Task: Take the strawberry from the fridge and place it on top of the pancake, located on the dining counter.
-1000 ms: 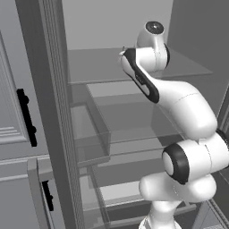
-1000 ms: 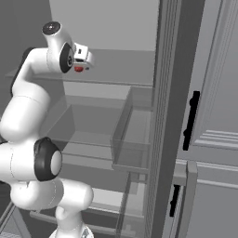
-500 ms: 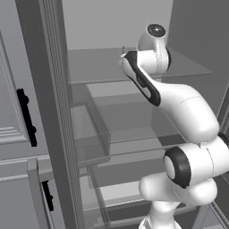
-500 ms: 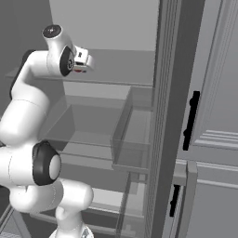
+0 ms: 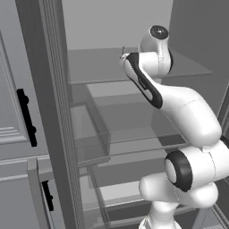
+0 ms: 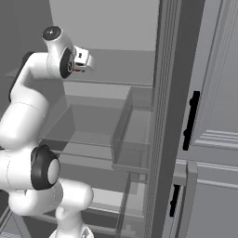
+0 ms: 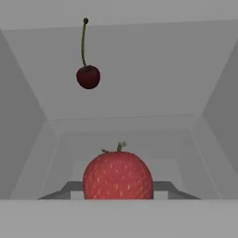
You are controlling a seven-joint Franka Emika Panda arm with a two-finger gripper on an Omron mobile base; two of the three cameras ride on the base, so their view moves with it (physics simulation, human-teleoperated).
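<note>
Now strawberry (image 7: 118, 175) sits btwn end effector (image 7: 119, 189) tips.

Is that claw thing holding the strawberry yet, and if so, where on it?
Cannot be told. The strawberry sits low between the gripper's fingers, but their contact with its sides is hidden.

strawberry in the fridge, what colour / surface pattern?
Bright red with small pale seed specks and a little green stem on top; the strawberry shows best in the hand view.

No readable text, labels or numbers anywhere here.
</note>
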